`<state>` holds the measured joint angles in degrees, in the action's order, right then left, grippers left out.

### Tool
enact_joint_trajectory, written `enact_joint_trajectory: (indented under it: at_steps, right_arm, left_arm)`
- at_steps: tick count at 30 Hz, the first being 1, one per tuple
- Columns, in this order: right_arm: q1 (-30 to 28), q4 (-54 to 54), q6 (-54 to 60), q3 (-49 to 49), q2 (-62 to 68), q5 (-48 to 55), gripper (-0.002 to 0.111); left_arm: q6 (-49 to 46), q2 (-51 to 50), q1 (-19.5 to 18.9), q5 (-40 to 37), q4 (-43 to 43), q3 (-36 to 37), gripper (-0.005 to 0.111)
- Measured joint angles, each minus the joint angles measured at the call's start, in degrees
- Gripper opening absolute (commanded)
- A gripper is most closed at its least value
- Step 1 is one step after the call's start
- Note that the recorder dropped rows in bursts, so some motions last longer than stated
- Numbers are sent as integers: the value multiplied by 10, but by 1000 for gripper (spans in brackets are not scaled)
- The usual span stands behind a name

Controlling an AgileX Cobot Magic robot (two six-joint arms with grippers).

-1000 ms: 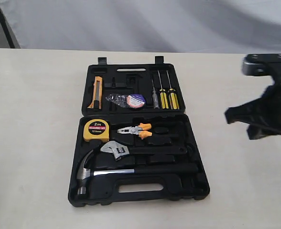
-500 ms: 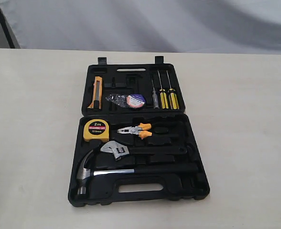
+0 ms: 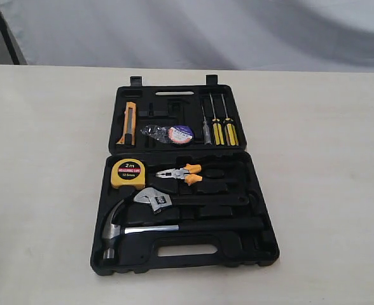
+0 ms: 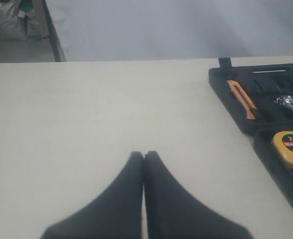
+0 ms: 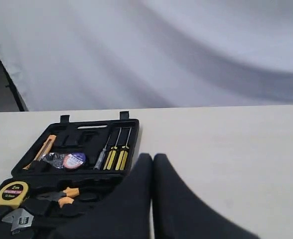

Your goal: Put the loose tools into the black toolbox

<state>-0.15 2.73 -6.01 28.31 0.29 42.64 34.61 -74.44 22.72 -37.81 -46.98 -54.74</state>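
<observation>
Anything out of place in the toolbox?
Nothing stands out. Hammer, wrench and tape roll all lie inside the open toolbox; none hangs over its rim. Full seating can't be judged.

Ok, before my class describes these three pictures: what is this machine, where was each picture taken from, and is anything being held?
It is a robot with two arms, each ending in a gripper. One picture comes from a camera off the arms. It shows a table with an open toolbox holding a hammer, wrench, tape roll, tape measure and pliers. The other two come from wrist cameras: the dark wedges are the left gripper and right gripper. Both are shut and hold nothing.
</observation>
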Motion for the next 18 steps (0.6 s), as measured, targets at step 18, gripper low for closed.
enact_joint_trajectory:
  at_steps: [18]
  right_arm:
    - [0, -48, -1, -207, 0, -190, 0]
  left_arm:
    - [0, 0, 0, 0, 0, 0, 1]
